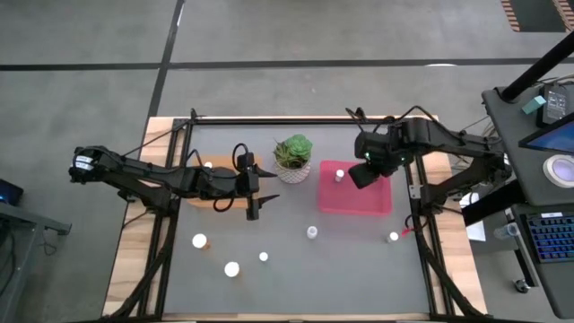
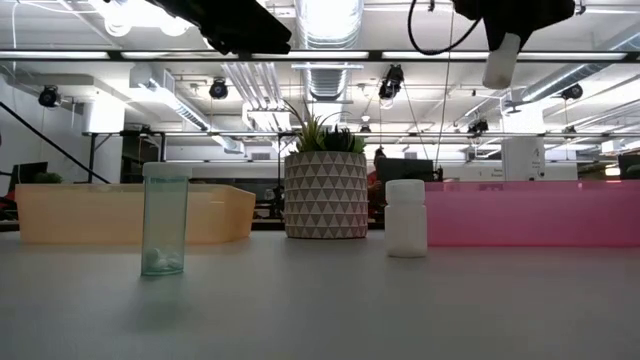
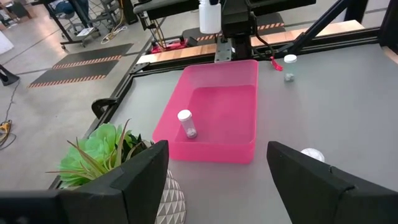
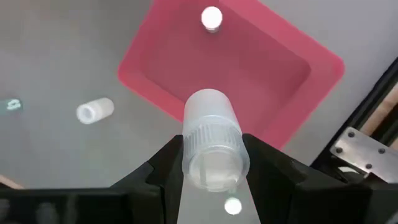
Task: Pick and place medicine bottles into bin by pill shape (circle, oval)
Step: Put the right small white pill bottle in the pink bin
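Note:
My right gripper (image 4: 212, 167) is shut on a white bottle (image 4: 211, 140) above the pink tray (image 1: 377, 199); it also shows high in the low view (image 2: 500, 58). One small white-capped bottle (image 1: 339, 174) stands in the pink tray. My left gripper (image 3: 217, 180) is open and empty, over the near edge of the orange tray (image 1: 199, 199), beside the potted plant (image 1: 293, 159). Several bottles stand on the table nearer the front (image 1: 200, 240) (image 1: 231, 268) (image 1: 312, 232) (image 1: 393, 237). My right gripper pinches the bottle's ribbed cap end (image 4: 211, 134) between its two fingers (image 4: 163, 169), one on each side. The fingers point down from above. The bottle's body sticks out past the fingertips, slightly tilted, lifted clear above the pink tray.
In the low view a clear greenish bottle (image 2: 163, 232) and a white bottle (image 2: 405, 218) stand on the table in front of the trays. The plant in its patterned pot (image 2: 326, 195) stands between the orange tray (image 2: 120, 213) and the pink tray (image 2: 530, 213). A bottle (image 4: 95, 110) stands on the table beside the pink tray.

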